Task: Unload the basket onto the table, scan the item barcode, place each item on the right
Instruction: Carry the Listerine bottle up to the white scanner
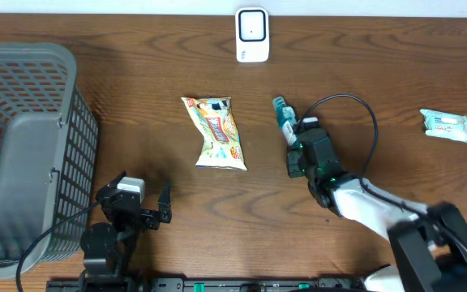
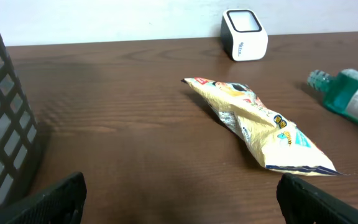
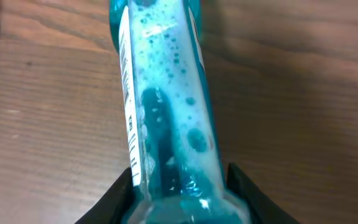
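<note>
With the grasp step in hand, the right end effector (image 3: pixel 178 183) pinched the teal bottle (image 1: pixel 283 116) lying on the table (image 1: pixel 379 73) near the snack bag (image 1: pixel 216 132), so the next move called for lifting it and turning its barcode toward the white scanner (image 1: pixel 251 35).

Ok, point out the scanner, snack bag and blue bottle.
scanner (image 1: pixel 251 28): overhead view, its white top face.
snack bag (image 1: pixel 216 134): overhead view, middle of the printed front.
blue bottle (image 3: pixel 166 106): right wrist view, mid-body beside the label.
</note>
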`<act>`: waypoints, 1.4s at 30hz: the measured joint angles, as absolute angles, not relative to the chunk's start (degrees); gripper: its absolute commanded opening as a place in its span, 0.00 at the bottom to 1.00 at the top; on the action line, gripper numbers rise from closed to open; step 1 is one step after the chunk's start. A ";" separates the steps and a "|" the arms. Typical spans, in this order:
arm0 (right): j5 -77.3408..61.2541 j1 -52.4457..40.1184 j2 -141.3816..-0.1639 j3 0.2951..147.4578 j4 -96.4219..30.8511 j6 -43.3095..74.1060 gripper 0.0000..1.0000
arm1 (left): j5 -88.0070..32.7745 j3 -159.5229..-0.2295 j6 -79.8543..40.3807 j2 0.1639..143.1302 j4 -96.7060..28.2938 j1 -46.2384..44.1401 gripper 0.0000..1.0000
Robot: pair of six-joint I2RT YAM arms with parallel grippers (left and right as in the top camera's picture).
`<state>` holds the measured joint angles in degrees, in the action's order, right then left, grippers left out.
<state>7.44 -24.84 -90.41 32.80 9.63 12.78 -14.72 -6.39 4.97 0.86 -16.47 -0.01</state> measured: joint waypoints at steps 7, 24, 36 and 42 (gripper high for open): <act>-0.91 -24.49 -71.16 32.23 0.84 9.13 0.10 | -14.72 -6.39 4.97 0.86 -16.47 -0.01 0.98; -43.81 -24.45 -55.48 32.23 -16.60 3.57 0.14 | -14.72 -6.39 4.97 0.86 -16.47 -0.01 0.98; -20.86 -24.45 -56.47 32.16 -11.11 0.12 0.19 | -14.72 -6.39 4.97 0.86 -16.47 -0.01 0.98; -9.72 -24.47 -63.22 32.16 2.11 -3.33 0.20 | -14.72 -6.39 4.97 0.86 -16.47 -0.01 0.98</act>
<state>-9.72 -24.47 -63.22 32.16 2.11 -3.33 -14.72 -6.39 4.97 0.86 -16.47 -0.01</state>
